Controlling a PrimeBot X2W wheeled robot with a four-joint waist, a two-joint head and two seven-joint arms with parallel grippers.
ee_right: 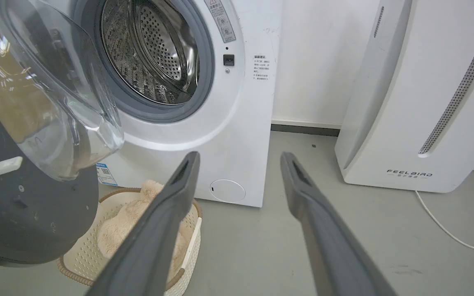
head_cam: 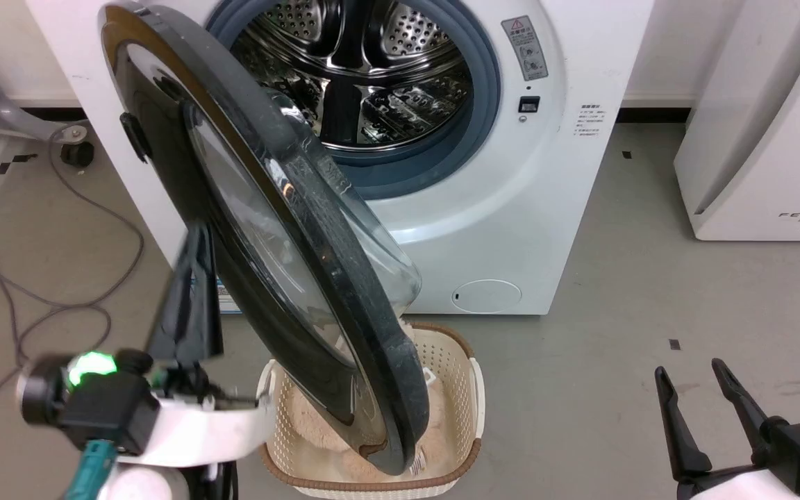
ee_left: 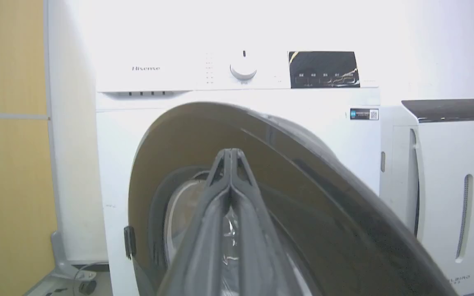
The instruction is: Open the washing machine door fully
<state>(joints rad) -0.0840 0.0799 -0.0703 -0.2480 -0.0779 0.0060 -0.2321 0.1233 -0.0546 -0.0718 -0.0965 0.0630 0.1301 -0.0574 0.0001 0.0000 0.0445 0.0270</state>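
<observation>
Only partway out from the washing machine (head_cam: 511, 208), the washing machine door (head_cam: 282, 229) not yet swung wide
Pinched shut on nothing, the left gripper (ee_left: 231, 155) poised at the door's glossy outer face, hard to say whether touching; right gripper (head_cam: 712, 399) spread wide and empty, well apart at the lower right. Risks swinging the door back toward the drum (head_cam: 372, 83) if pressed from this outer side; risks skidding off the slick surface too, having no hold on it
</observation>
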